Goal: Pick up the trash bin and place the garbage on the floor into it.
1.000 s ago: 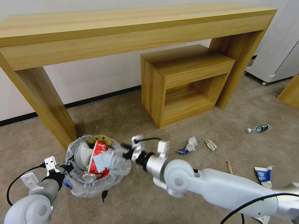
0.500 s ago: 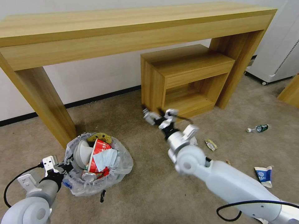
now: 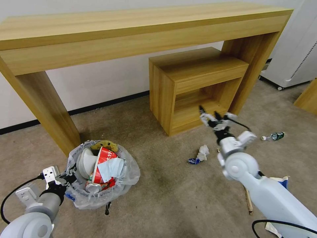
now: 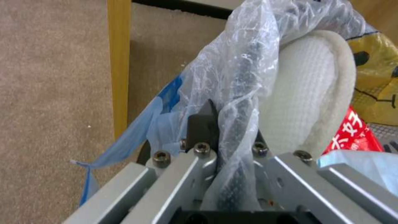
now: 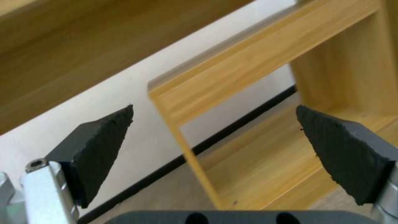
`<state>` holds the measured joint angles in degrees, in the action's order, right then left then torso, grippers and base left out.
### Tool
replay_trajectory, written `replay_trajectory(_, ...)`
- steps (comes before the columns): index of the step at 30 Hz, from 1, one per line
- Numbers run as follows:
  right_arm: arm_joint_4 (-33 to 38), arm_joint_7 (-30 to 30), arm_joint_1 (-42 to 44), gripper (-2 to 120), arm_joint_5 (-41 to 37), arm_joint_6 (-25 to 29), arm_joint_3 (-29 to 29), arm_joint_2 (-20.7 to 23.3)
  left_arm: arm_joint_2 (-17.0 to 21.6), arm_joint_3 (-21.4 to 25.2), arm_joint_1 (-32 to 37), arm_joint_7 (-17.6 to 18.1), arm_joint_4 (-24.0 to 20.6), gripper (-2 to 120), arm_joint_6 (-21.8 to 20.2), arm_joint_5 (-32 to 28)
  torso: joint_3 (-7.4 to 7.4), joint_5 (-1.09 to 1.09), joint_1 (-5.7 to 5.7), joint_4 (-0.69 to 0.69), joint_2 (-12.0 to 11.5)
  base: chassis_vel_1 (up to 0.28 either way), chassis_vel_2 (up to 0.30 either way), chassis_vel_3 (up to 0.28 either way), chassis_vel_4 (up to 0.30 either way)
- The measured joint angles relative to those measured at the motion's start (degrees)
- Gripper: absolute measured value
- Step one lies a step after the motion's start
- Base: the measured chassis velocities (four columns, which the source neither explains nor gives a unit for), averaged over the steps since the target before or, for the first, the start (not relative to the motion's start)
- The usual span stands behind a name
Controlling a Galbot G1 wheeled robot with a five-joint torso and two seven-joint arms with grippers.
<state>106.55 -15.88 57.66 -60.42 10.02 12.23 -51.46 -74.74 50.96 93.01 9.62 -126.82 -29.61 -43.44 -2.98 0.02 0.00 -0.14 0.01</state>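
While the left hand pinched the bag-lined rim of the trash bin on the floor, crumpled paper lay below and just left of the right hand, which hung raised, jaws wide and empty, before the low shelf.

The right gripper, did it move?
Yes. The right gripper swung rightward from beside the trash bin to the small wooden shelf, jaws open.
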Motion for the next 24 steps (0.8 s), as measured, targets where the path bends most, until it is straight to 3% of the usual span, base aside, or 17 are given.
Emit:
replay_trajectory(6,0.2,-0.3,3.9,100,3.0,1.5,3.6,-1.0,0.1,-0.2,0.5,-0.2,-0.7,1,0.0,0.3,0.0,-0.01,0.0,-0.02,0.0,0.0,0.0,0.0,0.0)
replay_trajectory(16,2.0,-7.7,10.7,100,8.0,-1.2,11.4,-1.9,0.4,-0.9,1.2,-1.8,-0.8,1,1.0,1.8,0.0,-0.03,0.0,-0.02,0.0,0.0,0.0,0.0,0.0)
replay_trajectory(24,1.0,-8.4,13.8,100,12.8,-1.1,13.5,-2.6,1.1,-1.0,1.1,-1.9,-0.8,1,1.0,2.2,0.0,-0.02,0.0,-0.01,0.0,0.0,0.0,0.0,0.0)
